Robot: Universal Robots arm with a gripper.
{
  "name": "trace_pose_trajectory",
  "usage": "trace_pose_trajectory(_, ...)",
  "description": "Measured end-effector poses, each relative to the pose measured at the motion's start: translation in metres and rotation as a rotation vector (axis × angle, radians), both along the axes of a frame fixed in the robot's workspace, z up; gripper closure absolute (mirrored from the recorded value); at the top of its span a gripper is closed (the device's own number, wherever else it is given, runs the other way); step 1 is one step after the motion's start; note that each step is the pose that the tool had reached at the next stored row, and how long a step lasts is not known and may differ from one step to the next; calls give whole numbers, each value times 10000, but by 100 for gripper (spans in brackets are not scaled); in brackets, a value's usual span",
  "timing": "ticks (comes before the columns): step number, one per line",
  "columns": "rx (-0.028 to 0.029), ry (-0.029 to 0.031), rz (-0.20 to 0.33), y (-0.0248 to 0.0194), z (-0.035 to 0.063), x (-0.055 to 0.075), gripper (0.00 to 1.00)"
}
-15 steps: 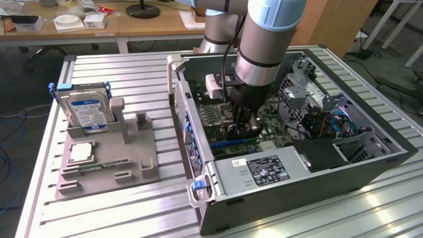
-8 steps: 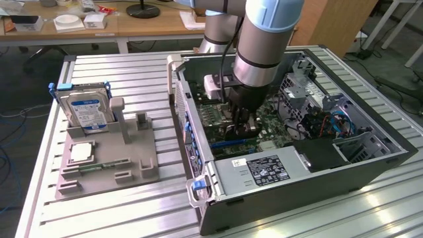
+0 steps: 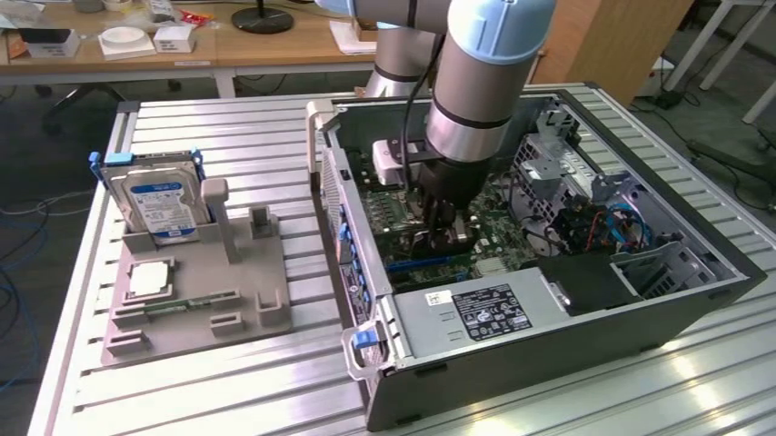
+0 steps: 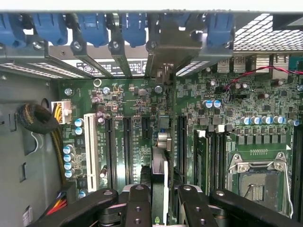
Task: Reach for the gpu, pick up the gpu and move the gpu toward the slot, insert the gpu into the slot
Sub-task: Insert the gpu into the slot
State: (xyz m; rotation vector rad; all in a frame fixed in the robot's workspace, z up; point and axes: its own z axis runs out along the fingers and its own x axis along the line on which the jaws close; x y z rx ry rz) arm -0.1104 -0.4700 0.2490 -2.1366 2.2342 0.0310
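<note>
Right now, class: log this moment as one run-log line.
gripper: shut on gpu | place: inside computer case, over motherboard | gpu: edge-on, among black slots | hard drive: in holder

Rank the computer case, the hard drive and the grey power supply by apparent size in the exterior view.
1. Computer case, by far the largest.
2. Power supply.
3. Hard drive.
The last two differ clearly in apparent size, and the hard drive sits farther from the camera.

Claw (image 4: 161, 198): black linkages clamped on the gpu (image 4: 160, 165), seen edge-on, its silver bracket (image 4: 173, 47) against the case's rear openings.
Motherboard (image 4: 137, 101): green, with long black slots (image 4: 127, 142) and one white slot (image 4: 91, 144).
Processor socket (image 4: 258, 177): square, metal-framed.
Blue latches (image 4: 92, 26): lining the rear wall.
</note>
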Motion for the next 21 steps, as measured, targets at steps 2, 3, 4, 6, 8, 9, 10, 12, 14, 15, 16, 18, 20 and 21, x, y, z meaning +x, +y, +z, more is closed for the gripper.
trace_pose_trajectory(2, 0, 1, 1, 0, -17, 0, 73)
trace_pose_trajectory(3, 1, 0, 0, 0, -26, 0, 73)
trace_pose_trajectory(4, 1, 1, 0, 1, -35, 0, 73)
trace_pose_trajectory(6, 0, 0, 0, 1, -55, 0, 73)
trace_pose_trajectory(8, -1, 3, 0, 1, -63, 0, 73)
trace_pose_trajectory(9, -2, 3, 0, 1, -63, 0, 73)
trace_pose_trajectory(10, 0, 2, 0, 2, -64, 0, 73)
trace_pose_trajectory(12, 1, 1, 0, 2, -64, 0, 73)
trace_pose_trajectory(14, 0, 1, 0, 2, -59, -1, 73)
trace_pose_trajectory(15, 1, -2, 1, 2, -54, -3, 73)
trace_pose_trajectory(16, 1, -6, 3, 3, -50, -3, 73)
trace_pose_trajectory(18, 1, -6, 4, 3, -50, -3, 73)
trace_pose_trajectory(20, -1, -5, 4, 2, -49, -3, 73)
trace_pose_trajectory(21, -2, -5, 6, 2, -49, -3, 73)
